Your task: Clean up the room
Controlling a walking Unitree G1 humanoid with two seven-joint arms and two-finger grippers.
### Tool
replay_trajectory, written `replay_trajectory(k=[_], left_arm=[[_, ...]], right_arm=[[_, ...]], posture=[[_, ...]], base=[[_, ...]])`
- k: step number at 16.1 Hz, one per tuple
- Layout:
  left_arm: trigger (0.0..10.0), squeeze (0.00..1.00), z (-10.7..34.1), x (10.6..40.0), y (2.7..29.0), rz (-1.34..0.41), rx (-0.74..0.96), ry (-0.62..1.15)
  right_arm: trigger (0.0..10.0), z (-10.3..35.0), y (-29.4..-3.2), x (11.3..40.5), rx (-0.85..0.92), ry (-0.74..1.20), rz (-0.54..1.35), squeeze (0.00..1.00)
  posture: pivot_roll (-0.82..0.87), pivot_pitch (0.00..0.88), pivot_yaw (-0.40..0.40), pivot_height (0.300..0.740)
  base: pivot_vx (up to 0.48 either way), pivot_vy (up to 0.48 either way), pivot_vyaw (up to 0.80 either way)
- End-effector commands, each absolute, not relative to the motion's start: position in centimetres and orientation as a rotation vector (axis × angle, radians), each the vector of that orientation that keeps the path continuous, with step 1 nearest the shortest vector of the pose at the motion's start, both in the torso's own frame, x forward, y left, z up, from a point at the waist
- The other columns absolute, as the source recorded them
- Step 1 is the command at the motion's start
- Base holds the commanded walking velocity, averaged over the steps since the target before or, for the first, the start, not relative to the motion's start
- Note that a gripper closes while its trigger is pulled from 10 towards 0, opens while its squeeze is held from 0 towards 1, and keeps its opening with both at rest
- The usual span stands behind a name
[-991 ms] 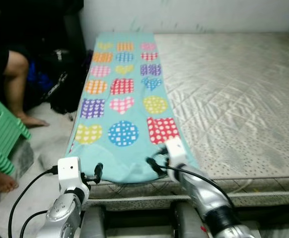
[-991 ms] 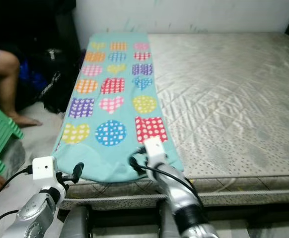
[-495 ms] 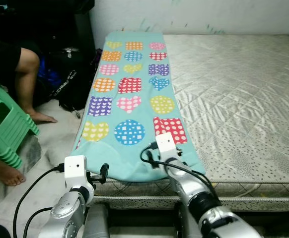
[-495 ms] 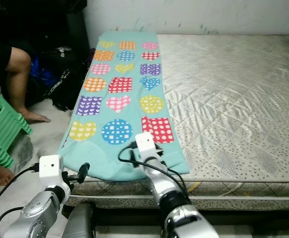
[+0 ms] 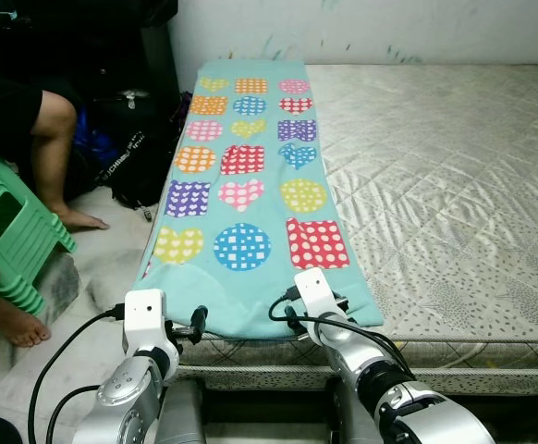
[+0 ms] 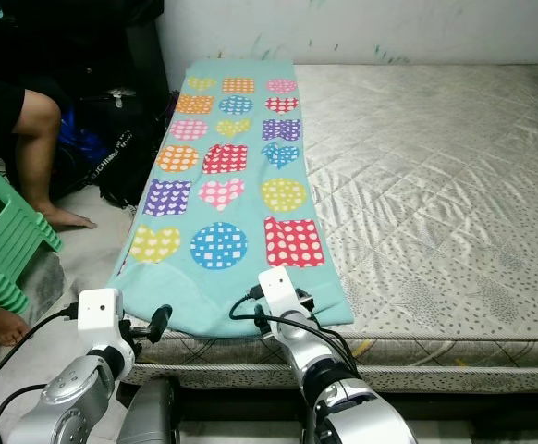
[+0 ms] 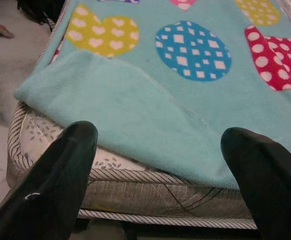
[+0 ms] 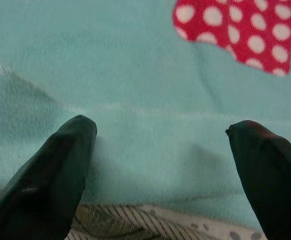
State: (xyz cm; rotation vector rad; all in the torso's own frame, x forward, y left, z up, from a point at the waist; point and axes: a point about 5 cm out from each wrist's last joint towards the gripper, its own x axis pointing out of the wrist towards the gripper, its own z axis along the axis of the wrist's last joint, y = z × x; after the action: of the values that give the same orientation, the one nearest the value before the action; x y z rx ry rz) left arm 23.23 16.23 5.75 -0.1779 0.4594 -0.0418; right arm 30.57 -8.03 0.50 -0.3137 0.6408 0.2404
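While a person's bare leg (image 5: 45,153) and foot (image 5: 10,324) rest far off to the left of the left gripper (image 7: 158,165), beside one green stool (image 5: 10,231) and one black bag (image 5: 126,162), that gripper waits raised at the near edge of the mattress (image 5: 454,185) with its two fingers (image 7: 60,175) spread wide and nothing between them. The teal blanket (image 5: 246,176), dotted with bright hearts, squares and circles, lies just ahead of it, running away toward the far wall in one long strip. Its near end hangs a little over the mattress edge right in front of the fingers. To the right, the right gripper (image 8: 160,170) sits at the same blanket's near end, its two fingers (image 8: 45,175) also held wide apart with only teal cloth ahead of them. Right of that gripper, bare quilted mattress stretches on.
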Motion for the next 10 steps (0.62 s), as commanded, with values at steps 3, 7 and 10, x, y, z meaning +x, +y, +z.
replay_trajectory(k=[3, 7, 10], left_arm=[[10.0, 0.00, 6.03, 23.54, 16.00, -0.054, -0.172, 0.453], [10.0, 0.00, 6.21, 23.60, 15.92, -0.057, -0.173, 0.450], [10.0, 0.00, 6.19, 23.53, 16.06, -0.055, -0.170, 0.453]], right_arm=[[9.2, 0.22, -8.38, 30.43, -0.271, 0.664, 0.199, 0.00], [0.0, -0.08, -8.41, 30.19, -0.220, 0.689, 0.165, 0.00], [1.2, -0.50, -8.35, 29.76, -0.240, 0.700, 0.171, 0.00]], posture=[[0.03, 0.000, 0.014, 0.587], [0.05, 0.000, 0.012, 0.587], [0.05, 0.000, 0.013, 0.587]], base=[[0.000, 0.000, 0.00], [0.000, 0.000, 0.00], [0.000, 0.000, 0.00]])
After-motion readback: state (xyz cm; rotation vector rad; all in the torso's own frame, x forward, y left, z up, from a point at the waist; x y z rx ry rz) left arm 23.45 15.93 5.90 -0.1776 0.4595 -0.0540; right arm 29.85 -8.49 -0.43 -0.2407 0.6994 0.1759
